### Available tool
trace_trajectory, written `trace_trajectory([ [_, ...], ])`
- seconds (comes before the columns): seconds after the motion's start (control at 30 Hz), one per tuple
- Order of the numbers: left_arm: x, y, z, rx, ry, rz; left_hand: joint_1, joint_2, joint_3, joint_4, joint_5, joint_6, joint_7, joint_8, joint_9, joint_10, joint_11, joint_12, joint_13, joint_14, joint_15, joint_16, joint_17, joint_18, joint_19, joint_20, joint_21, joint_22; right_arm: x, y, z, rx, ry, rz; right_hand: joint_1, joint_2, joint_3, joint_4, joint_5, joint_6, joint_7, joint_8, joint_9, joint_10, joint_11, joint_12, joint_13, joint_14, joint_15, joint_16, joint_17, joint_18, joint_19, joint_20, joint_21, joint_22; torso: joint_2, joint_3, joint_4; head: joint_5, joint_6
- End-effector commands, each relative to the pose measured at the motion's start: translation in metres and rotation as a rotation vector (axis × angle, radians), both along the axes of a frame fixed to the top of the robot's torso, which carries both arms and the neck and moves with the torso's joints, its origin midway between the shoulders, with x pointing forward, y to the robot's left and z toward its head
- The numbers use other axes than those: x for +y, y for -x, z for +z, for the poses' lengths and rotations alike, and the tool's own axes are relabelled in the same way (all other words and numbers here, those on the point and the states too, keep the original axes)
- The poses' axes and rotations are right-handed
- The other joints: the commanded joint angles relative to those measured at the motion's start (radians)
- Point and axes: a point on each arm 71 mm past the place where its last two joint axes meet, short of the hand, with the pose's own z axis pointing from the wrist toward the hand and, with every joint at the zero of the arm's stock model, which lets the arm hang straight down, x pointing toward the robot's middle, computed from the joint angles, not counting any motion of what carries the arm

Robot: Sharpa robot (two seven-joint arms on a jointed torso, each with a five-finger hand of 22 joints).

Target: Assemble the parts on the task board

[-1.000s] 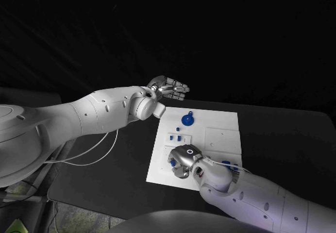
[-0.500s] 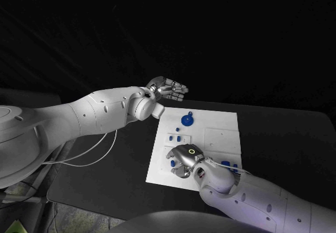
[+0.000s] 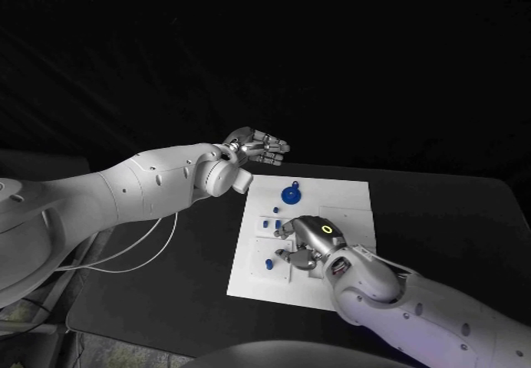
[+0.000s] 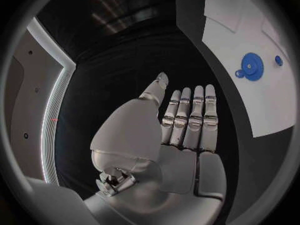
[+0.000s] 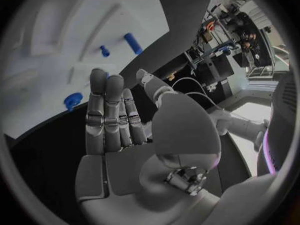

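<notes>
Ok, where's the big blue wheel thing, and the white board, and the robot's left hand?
blue gear (image 3: 292, 193), head view, on its round face.
task board (image 3: 352, 201), head view, on a bare far part.
left hand (image 4: 187, 122), left wrist view, on its straight fingers.

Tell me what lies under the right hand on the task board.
The right hand hovers over the white task board, by a small blue part. Whatever lies directly beneath its palm is covered.
</notes>
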Motion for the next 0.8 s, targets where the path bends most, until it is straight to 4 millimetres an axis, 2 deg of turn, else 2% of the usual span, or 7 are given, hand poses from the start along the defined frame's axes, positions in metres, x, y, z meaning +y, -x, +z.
trace_trajectory([
  [0.03, 0.001, 0.001, 0.002, -0.012, 0.008, -0.016, -0.001, 0.001, -0.001, 0.005, -0.005, -0.007, 0.000, 0.001, 0.001, -0.005, 0.001, 0.000, 0.000, -0.001, 0.000, -0.001, 0.000, 0.013, 0.003, 0.002, 0.002, -0.001, -0.021, -0.006, 0.011, 0.061, -0.092, -0.025, -0.027, 0.025, 0.049, 0.015, -0.026, 0.031, -0.006, -0.003, 0.000, 0.047, -0.012, -0.016, 0.002, 0.006, -0.005, 0.006, 0.002, -0.007, 0.023, -0.012, 0.005, 0.004, -0.002, -0.0014, -0.0062, -0.015, 0.011],
  [0.2, 0.007, 0.003, 0.002, -0.024, 0.013, -0.012, -0.003, 0.001, -0.002, 0.005, -0.005, -0.008, 0.000, 0.001, 0.001, -0.001, 0.000, 0.000, 0.000, 0.007, -0.001, 0.000, 0.000, 0.014, 0.005, 0.000, 0.003, 0.000, -0.064, -0.023, 0.025, 0.170, -0.133, -0.113, -0.050, 0.031, 0.041, 0.027, -0.031, 0.078, -0.026, -0.002, 0.003, 0.150, -0.045, -0.005, 0.007, 0.027, -0.026, 0.015, 0.008, -0.020, 0.036, -0.032, 0.022, 0.014, -0.010, -0.0008, -0.0191, -0.037, 0.020],
  [0.37, 0.009, 0.008, 0.001, -0.034, 0.023, -0.023, -0.004, 0.002, -0.002, 0.004, -0.004, -0.008, 0.000, 0.002, 0.001, -0.001, 0.000, 0.000, 0.000, 0.007, 0.000, 0.000, 0.000, 0.013, 0.006, 0.000, 0.003, -0.001, -0.106, -0.034, 0.029, 0.338, -0.130, -0.204, -0.062, 0.046, -0.067, 0.031, 0.003, 0.101, -0.042, 0.002, 0.010, 0.262, -0.083, 0.061, 0.056, 0.037, -0.050, 0.016, 0.027, -0.039, 0.035, -0.055, 0.046, 0.025, -0.020, 0.0001, -0.0308, -0.056, 0.023],
  [0.47, 0.013, 0.011, 0.000, -0.038, 0.025, -0.024, -0.004, 0.002, -0.002, 0.004, -0.004, -0.008, 0.000, 0.002, 0.001, -0.001, 0.000, 0.000, 0.000, 0.007, 0.000, 0.000, 0.000, 0.013, 0.006, 0.000, 0.003, -0.001, -0.128, -0.037, 0.028, 0.434, -0.078, -0.241, -0.067, 0.084, -0.183, 0.049, -0.003, 0.117, -0.056, -0.001, 0.014, 0.272, -0.111, 0.277, 0.277, 0.074, -0.072, 0.020, 0.054, -0.074, 0.047, -0.080, 0.185, 0.046, -0.025, -0.0006, -0.0382, -0.066, 0.027],
  [0.5, 0.015, 0.013, -0.001, -0.039, 0.025, -0.023, -0.004, 0.002, -0.002, 0.004, -0.004, -0.008, 0.000, 0.002, 0.001, -0.001, 0.000, 0.000, 0.000, 0.007, 0.000, 0.000, 0.000, 0.013, 0.006, 0.000, 0.003, -0.001, -0.139, -0.037, 0.027, 0.487, -0.042, -0.268, -0.053, 0.110, -0.219, 0.052, 0.005, 0.111, -0.053, -0.010, 0.022, 0.171, -0.129, 0.443, 0.491, 0.056, -0.068, 0.057, 0.134, -0.088, 0.045, -0.087, 0.248, 0.059, -0.028, -0.0012, -0.0411, -0.074, 0.027],
  [0.67, 0.022, 0.016, -0.004, -0.037, 0.024, -0.017, -0.004, 0.002, -0.002, 0.004, -0.004, -0.008, 0.000, 0.002, 0.001, -0.001, 0.000, 0.000, 0.000, 0.007, 0.000, 0.000, 0.000, 0.013, 0.006, 0.000, 0.003, -0.001, -0.166, -0.036, 0.022, 0.619, 0.054, -0.377, -0.071, 0.115, -0.218, 0.099, 0.006, 0.107, -0.064, -0.001, 0.062, 0.122, -0.117, 0.592, 0.765, 0.070, -0.073, 0.124, 0.323, -0.080, 0.048, -0.084, 0.373, 0.088, -0.034, -0.0032, -0.0456, -0.083, 0.025],
  [0.8, 0.024, 0.018, -0.006, -0.033, 0.026, -0.021, -0.006, 0.000, -0.004, 0.001, -0.005, -0.008, 0.000, 0.001, 0.001, -0.001, 0.000, 0.000, 0.000, 0.006, 0.000, -0.001, 0.000, 0.013, 0.006, 0.000, 0.003, -0.001, -0.179, -0.034, 0.017, 0.678, 0.133, -0.445, -0.075, 0.109, -0.137, 0.036, -0.003, 0.127, -0.072, -0.002, 0.088, 0.137, -0.121, 0.621, 0.869, 0.077, -0.072, 0.147, 0.407, -0.087, 0.046, -0.083, 0.401, 0.095, -0.036, -0.0033, -0.0448, -0.091, 0.019],
])
